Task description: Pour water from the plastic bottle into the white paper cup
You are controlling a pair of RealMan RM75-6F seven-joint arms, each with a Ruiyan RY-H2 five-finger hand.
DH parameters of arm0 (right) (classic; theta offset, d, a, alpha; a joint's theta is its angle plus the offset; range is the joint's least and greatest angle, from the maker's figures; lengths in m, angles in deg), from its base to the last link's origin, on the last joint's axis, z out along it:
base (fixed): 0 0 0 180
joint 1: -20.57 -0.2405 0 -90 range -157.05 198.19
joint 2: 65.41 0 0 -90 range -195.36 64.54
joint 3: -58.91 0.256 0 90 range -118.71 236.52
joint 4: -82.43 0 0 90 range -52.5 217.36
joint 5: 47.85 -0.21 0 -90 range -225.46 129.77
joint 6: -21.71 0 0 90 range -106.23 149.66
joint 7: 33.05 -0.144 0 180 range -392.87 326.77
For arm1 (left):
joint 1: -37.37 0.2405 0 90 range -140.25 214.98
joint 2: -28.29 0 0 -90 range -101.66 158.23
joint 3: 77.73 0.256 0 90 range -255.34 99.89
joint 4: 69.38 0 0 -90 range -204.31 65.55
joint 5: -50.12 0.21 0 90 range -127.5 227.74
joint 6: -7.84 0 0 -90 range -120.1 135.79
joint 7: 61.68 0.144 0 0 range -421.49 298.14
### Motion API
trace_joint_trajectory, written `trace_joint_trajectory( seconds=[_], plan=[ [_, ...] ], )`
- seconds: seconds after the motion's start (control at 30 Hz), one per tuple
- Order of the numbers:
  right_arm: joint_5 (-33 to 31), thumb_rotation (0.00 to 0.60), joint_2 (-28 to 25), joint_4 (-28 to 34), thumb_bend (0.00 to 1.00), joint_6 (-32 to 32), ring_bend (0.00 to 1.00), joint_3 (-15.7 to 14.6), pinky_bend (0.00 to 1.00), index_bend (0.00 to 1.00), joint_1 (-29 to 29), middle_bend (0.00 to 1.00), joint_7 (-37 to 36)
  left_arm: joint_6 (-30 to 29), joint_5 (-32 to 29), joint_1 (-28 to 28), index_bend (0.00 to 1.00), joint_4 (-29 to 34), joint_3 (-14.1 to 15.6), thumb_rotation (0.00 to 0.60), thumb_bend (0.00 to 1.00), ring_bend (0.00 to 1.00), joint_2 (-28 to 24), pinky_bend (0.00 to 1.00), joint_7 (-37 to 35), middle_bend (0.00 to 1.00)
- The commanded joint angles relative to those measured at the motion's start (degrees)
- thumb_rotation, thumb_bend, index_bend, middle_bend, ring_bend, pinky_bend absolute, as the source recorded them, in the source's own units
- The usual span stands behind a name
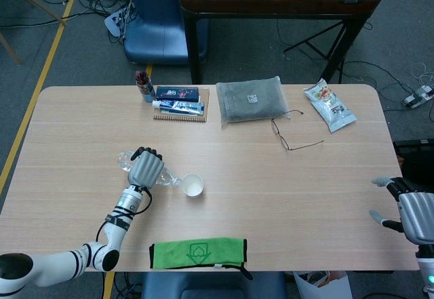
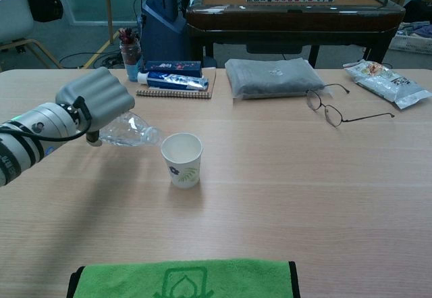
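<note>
Over the pale wooden table (image 1: 305, 197), seen from the head camera, the left hand (image 1: 145, 169) wraps its fingers around the plastic bottle (image 1: 165, 178), tipped with its neck toward the white paper cup (image 1: 193, 186) just beside it. At the table's right edge the right hand (image 1: 409, 209) hangs with fingers apart, holding nothing, well clear of the work. A green cloth (image 1: 197, 252) lies at the near edge; spectacles (image 1: 291, 133), a grey pouch (image 1: 249, 100) and a snack packet (image 1: 329, 105) sit far back.

From the chest camera, the left hand (image 2: 94, 98) grips the bottle (image 2: 131, 134) almost on its side, its mouth touching or nearly touching the cup's (image 2: 182, 159) rim on the robot's left side. Whether water is running cannot be made out. Pouring looks to be the step in hand; next, the bottle's base probably needs lifting while the mouth stays over the opening, lest the light cup be nudged. Bare tabletop lies around the cup, and the notebook and toothpaste behind stand well apart.
</note>
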Motion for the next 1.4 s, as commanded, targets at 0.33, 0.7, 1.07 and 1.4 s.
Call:
trace_joint_trajectory(
  seconds=[0.33, 0.7, 1.07, 1.4],
  plan=[
    [0.08, 0.6, -0.11, 0.04, 0.08, -0.1, 0.32, -0.04, 0.52, 0.35, 0.05, 0.39, -0.27, -0.27, -1.6, -1.22, 0.59, 0.72, 0.09, 0.6, 0.08, 0.49, 0.63, 0.62, 4.58, 0.55],
    [0.13, 0.6, -0.16, 0.0, 0.07, 0.05, 0.32, -0.13, 0.52, 0.35, 0.01, 0.39, -0.54, -0.72, -2.95, -1.86, 0.59, 1.84, 0.06, 0.6, 0.08, 0.49, 0.61, 0.62, 7.03, 0.55],
    [0.09, 0.6, -0.33, 0.04, 0.08, 0.06, 0.32, -0.11, 0.52, 0.35, 0.0, 0.39, -1.03, -1.8, -4.52, -2.52, 0.59, 2.46, -0.04, 0.6, 0.08, 0.49, 0.86, 0.62, 9.74, 0.55],
    [0.33, 0.6, -0.49, 0.14, 0.07, -0.28, 0.32, -0.15, 0.52, 0.35, 0.13, 0.39, -1.36, -2.47, -5.18, -3.15, 0.59, 2.45, -0.02, 0.6, 0.08, 0.49, 1.47, 0.62, 10.95, 0.55]
  ],
)
